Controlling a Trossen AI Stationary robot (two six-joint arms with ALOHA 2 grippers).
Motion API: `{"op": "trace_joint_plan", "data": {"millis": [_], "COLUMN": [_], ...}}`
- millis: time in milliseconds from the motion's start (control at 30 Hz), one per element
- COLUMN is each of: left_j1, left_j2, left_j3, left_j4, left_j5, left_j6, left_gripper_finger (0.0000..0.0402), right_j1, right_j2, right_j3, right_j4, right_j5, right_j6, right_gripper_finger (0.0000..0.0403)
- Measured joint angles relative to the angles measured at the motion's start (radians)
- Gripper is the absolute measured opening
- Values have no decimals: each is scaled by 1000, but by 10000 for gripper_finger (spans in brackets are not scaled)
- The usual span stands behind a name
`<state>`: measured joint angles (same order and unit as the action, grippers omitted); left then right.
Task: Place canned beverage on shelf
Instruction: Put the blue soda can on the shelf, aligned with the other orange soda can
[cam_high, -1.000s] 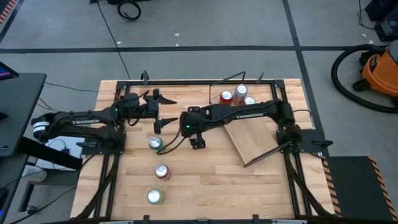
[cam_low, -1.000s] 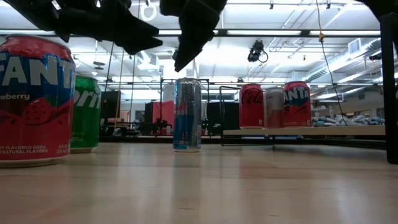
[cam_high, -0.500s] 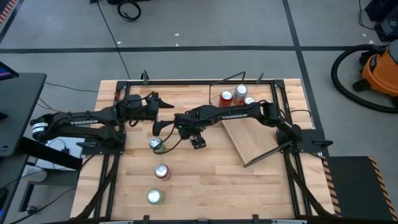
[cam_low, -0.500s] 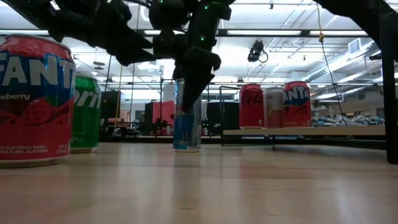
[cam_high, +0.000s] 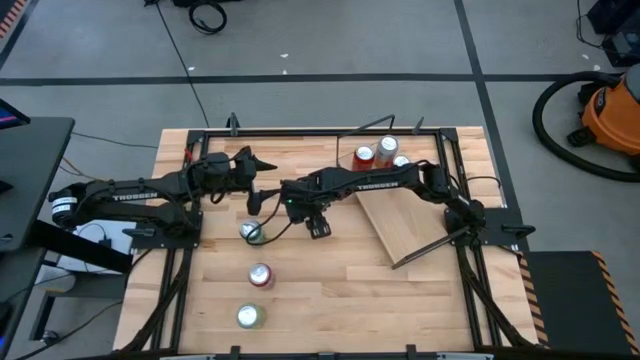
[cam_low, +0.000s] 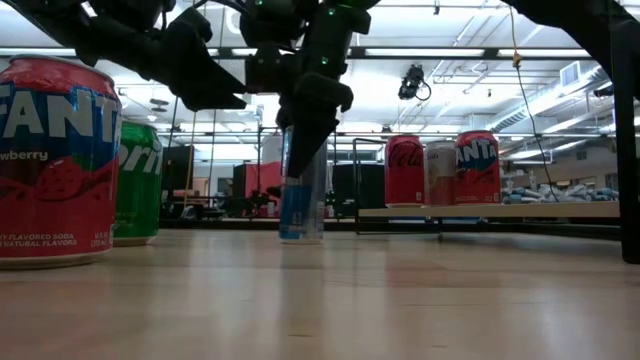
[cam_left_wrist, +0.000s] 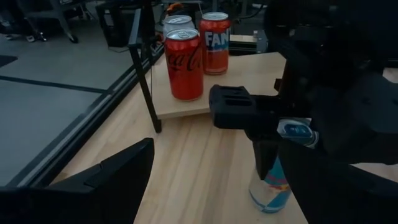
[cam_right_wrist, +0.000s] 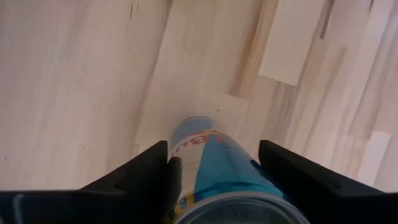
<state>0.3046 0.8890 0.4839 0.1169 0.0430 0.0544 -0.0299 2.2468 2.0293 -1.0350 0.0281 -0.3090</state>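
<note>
- The right tool (cam_right_wrist: 211, 180) is lowered over the slim blue can (cam_low: 301, 190), fingers closed on it.
- The can stands upright on the counter (cam_high: 330, 290), well apart from the shelf (cam_high: 405, 225), where three cans (cam_high: 380, 154) already stand.
- The left tool (cam_high: 262, 163) hangs nearby, open and empty.

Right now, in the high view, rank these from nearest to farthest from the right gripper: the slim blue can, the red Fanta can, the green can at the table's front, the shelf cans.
From the right gripper:
1. Slim blue can, between its fingers.
2. Red Fanta can, toward the table's front.
3. Shelf cans, at the shelf's back corner.
4. Green can, farther along the red can's row.
</note>
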Motion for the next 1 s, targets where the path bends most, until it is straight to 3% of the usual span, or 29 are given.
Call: {"op": "trace_joint_plan", "data": {"millis": [400, 833, 1000], "left_j1": [0, 0, 0], "left_j2": [0, 0, 0], "left_j3": [0, 0, 0], "left_j4": [1, -6, -22], "left_j5": [0, 0, 1], "left_j6": [0, -19, -36], "left_gripper_finger": [355, 355, 355], "right_j1": [-4, -33, -67], "right_j2": [-48, -216, -296], "right_j3": [0, -4, -75], "right_j4": [-127, -344, -342], "right_j5": [-4, 2, 38], "right_j6": [19, 26, 62], "right_gripper_finger": [249, 249, 249]}}
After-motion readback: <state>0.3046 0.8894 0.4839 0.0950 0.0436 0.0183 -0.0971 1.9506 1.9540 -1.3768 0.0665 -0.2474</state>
